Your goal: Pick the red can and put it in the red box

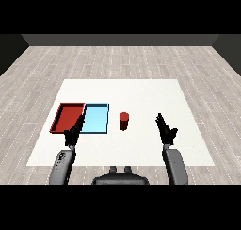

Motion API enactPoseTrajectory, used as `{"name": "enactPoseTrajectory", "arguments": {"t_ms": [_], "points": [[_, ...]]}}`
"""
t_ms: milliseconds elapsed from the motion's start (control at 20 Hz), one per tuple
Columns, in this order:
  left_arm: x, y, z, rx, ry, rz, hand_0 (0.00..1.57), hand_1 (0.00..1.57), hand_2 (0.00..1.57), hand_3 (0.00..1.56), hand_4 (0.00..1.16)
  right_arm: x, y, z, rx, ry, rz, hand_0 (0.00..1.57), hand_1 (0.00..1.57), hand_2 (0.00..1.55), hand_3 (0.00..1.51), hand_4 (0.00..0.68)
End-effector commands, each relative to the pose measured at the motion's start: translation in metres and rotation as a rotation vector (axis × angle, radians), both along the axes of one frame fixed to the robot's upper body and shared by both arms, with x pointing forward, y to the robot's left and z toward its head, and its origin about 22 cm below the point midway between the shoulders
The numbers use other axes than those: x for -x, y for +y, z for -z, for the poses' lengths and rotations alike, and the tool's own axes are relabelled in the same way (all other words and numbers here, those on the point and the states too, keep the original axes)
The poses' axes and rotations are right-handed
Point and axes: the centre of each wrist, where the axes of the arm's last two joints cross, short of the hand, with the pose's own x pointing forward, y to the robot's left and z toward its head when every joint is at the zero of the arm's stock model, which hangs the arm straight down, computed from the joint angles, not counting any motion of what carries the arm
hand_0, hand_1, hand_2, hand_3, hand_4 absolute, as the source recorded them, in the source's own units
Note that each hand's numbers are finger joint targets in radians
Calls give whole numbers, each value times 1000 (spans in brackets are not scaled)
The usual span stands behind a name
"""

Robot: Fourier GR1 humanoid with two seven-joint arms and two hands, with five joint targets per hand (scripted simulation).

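A red can (124,121) stands upright on the white table, just right of the light blue tray (96,119). The red tray (68,117) lies left of the blue one, side by side with it. My right hand (165,130) hovers to the right of the can, well apart from it, fingers straight and holding nothing. My left hand (74,132) hangs over the near edge between the two trays, fingers relaxed and pointing forward, also holding nothing.
The white table (141,92) stretches far behind the trays and to the right of the can. A grey wood floor surrounds it. Both grey forearms come in from the lower corners.
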Motion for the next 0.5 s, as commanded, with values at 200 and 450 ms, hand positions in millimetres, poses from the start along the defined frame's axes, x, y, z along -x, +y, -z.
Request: {"name": "enactPoseTrajectory", "arguments": {"t_ms": [200, 450], "points": [[1, 9, 2, -17, 13, -67, 0, 0, 0, 0, 0, 19, -18, -7, 66, -16, -15, 0, 0, 0, 0, 0], [0, 10, -23, 130, -467, -30, 0, 0, 0, 0, 0, 14, -8, -24, -80, -350, -68, 0, 0, 0, 0, 0]]}}
